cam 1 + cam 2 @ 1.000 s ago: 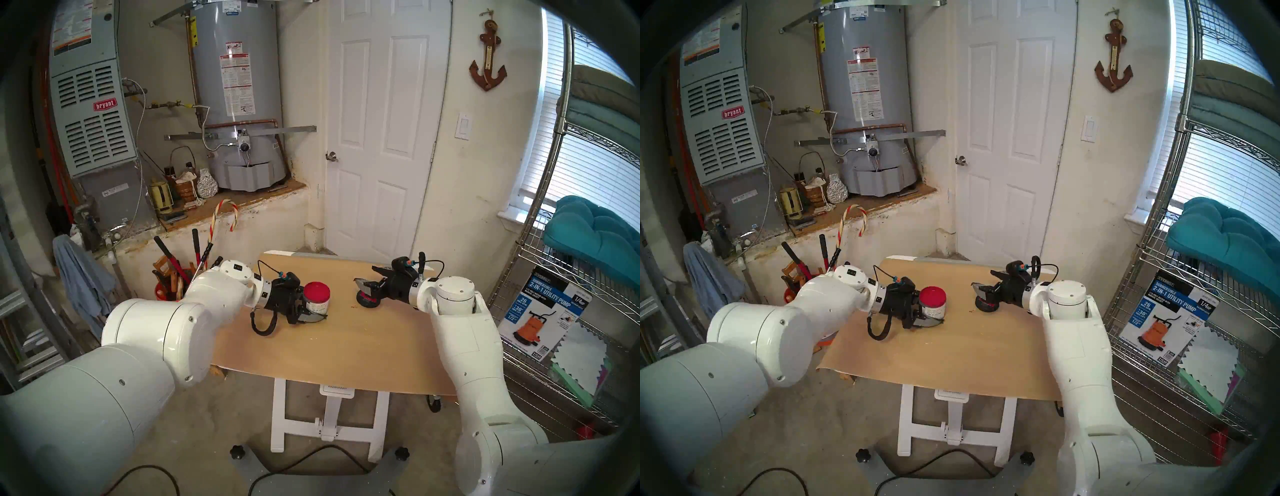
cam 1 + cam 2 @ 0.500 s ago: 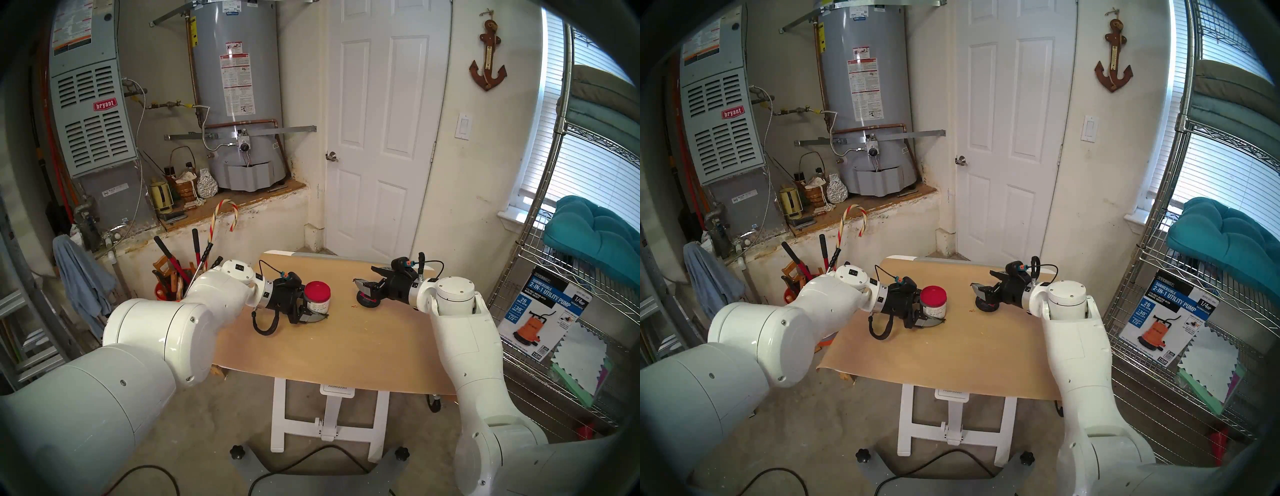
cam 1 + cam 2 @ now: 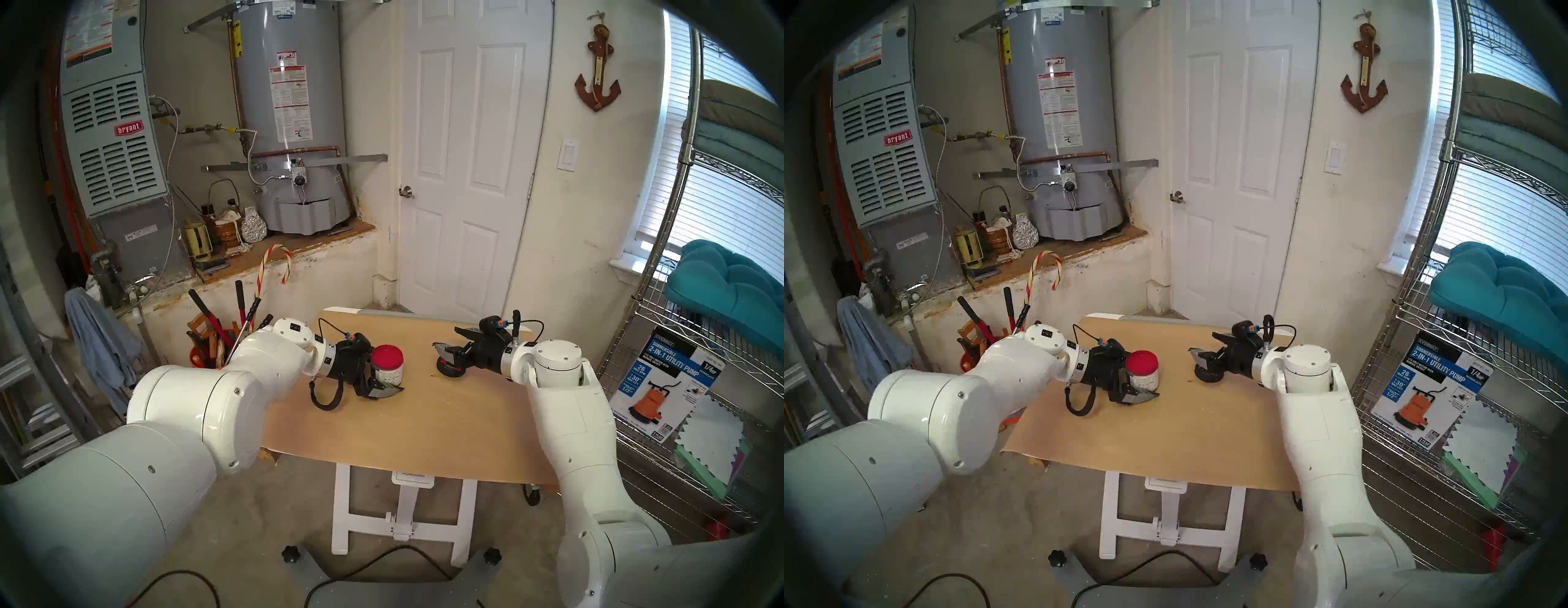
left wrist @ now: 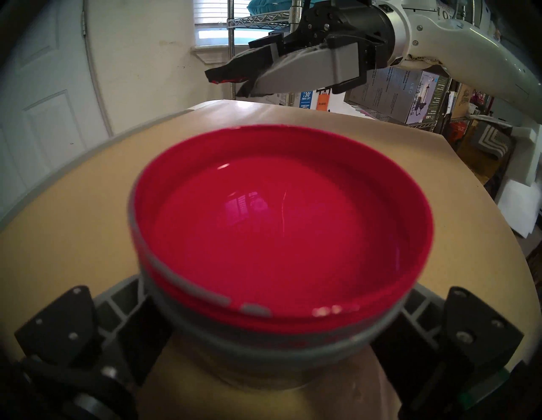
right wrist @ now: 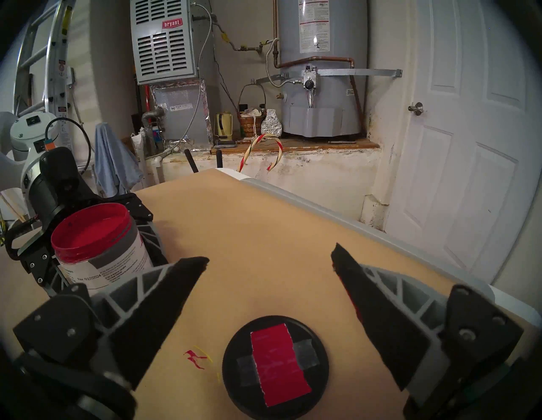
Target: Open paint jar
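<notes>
The paint jar [image 3: 388, 366] [image 5: 99, 243] stands upright and lidless on the paper-covered table [image 3: 424, 424], left of centre, with red paint [image 4: 278, 234] up to near the rim. My left gripper [image 3: 394, 377] [image 3: 1152, 381] is open, one finger on each side of the jar; the near finger stands a little off the label. The black lid [image 5: 275, 366] [image 3: 450, 370], with its red patch up, lies flat on the table to the right. My right gripper [image 5: 269, 253] [image 3: 446, 338] hovers open just above the lid and holds nothing.
A small red paint smear [image 5: 193, 356] marks the paper left of the lid. An orange bucket of tools [image 3: 208, 344] stands off the table's left edge. A wire shelf [image 3: 679, 382] is at the right, and a white door [image 3: 466, 170] stands behind.
My left gripper's jaws have spread from the jar, the near finger swinging outward. The jar, the lid and the right arm have stayed put.
</notes>
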Robot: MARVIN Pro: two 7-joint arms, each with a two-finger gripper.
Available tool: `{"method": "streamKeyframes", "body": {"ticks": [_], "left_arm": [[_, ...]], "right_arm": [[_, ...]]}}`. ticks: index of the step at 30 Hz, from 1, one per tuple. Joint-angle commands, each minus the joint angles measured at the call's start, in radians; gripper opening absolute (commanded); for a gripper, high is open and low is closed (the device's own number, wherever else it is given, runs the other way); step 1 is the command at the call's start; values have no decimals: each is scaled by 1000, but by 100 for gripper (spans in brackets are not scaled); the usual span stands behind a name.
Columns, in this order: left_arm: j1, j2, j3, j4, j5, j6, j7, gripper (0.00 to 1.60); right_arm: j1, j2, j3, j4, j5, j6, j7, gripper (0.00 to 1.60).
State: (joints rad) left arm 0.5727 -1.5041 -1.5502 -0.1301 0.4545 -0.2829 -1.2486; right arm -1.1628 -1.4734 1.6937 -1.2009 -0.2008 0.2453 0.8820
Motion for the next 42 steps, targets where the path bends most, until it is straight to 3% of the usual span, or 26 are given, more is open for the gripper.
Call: {"method": "streamKeyframes", "body": {"ticks": [1, 19, 42], "left_arm": [[-18, 8, -5, -6, -6, 0, -17, 160], [-14, 59, -22, -8, -14, -11, -153, 160], [-10, 96, -43, -13, -12, -20, -195, 160]], "right_arm": [[15, -3, 3, -24, 5, -7, -2, 160], [11, -8, 9, -28, 2, -10, -17, 160], [13, -10, 6, -25, 6, -11, -26, 160]]}}
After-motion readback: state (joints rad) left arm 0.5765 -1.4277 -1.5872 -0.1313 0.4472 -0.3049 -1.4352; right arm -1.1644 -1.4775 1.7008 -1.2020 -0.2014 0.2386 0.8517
